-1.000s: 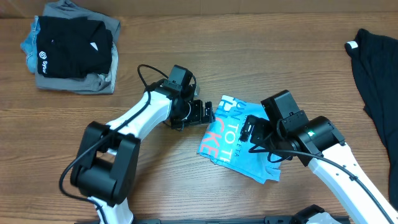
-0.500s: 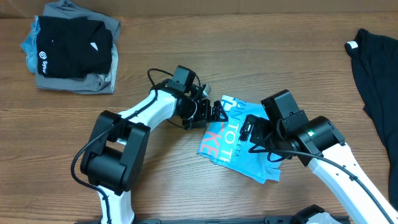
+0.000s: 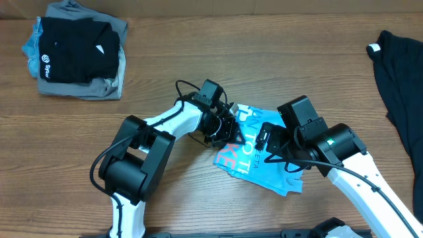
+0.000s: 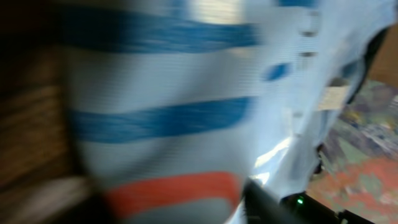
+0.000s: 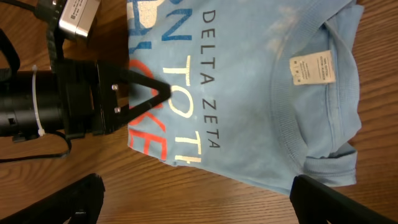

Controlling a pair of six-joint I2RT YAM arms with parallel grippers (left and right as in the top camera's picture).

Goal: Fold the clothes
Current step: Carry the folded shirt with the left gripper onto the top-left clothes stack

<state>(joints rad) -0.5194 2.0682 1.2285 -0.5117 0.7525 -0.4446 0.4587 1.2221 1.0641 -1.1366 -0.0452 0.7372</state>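
Observation:
A light blue T-shirt (image 3: 259,162) lies folded and crumpled on the wooden table, its coral-red and white lettering facing up (image 5: 249,93). My left gripper (image 3: 228,129) lies at the shirt's left edge, and in the right wrist view its fingers are closing at the cloth by the red letters. The left wrist view is blurred and filled by the shirt (image 4: 174,93). Well above the shirt hovers my right gripper (image 3: 268,142), open (image 5: 205,208), its fingers wide apart and empty. A black garment (image 3: 400,73) with a white tag (image 3: 375,48) lies at the far right.
A stack of folded clothes (image 3: 76,49), black on top of grey and blue, sits at the back left. The left arm's cable (image 3: 188,89) loops above its wrist. Bare wood table (image 3: 198,192) lies in front of the shirt.
My left gripper has moved right, from beside the shirt onto its left edge, and its jaws are closing. The shirt has shifted slightly. The right arm has stayed put.

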